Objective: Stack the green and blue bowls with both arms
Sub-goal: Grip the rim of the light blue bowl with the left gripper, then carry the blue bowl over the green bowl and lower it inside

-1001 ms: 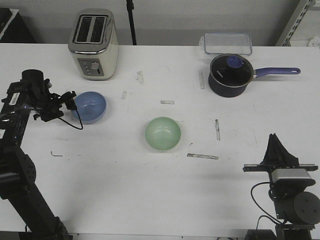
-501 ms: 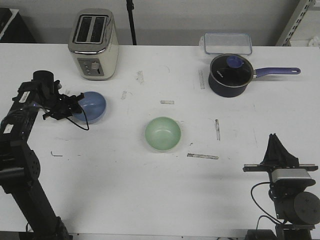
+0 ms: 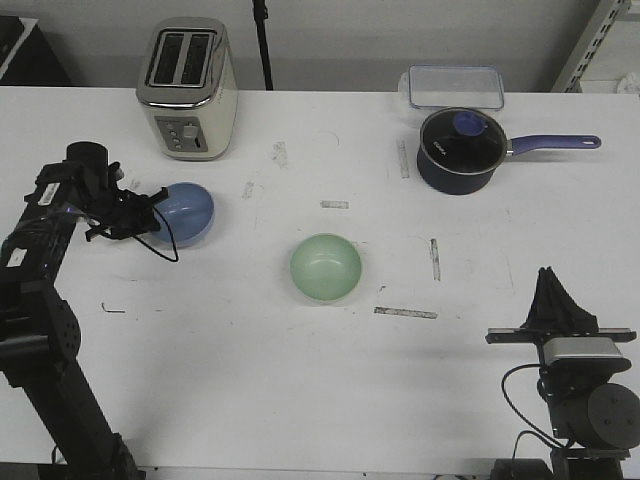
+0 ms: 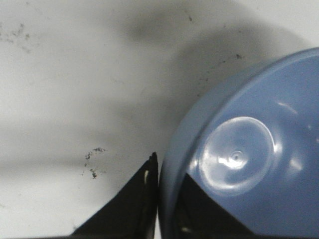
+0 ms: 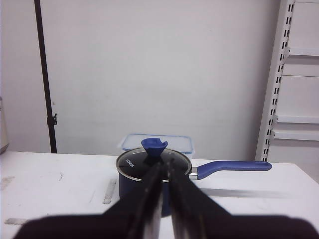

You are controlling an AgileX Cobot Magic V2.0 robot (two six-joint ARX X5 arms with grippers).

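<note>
Two bowls sit on the white bench, well apart from each other. The blue bowl is at the left side, just in front of the toaster, and it looks tipped slightly rather than sitting flat. The green bowl rests upright near the middle of the bench, with nothing touching it.

The left end effector reaches in from the left edge and meets the near rim of the blue bowl. In the left wrist view its fingers straddle that rim, one dark finger outside the wall and the other inside the bowl, pinching the blue bowl between them. A loose black cable hangs under the arm beside the bowl.

The right end effector is parked at the front right corner, pointing roughly level toward the back and away from both bowls. From its wrist camera the fingers look pressed nearly together, with only a thin slit between them and nothing in it.

At the back right stand a dark saucepan with a blue handle and a clear plastic box behind it.
</note>
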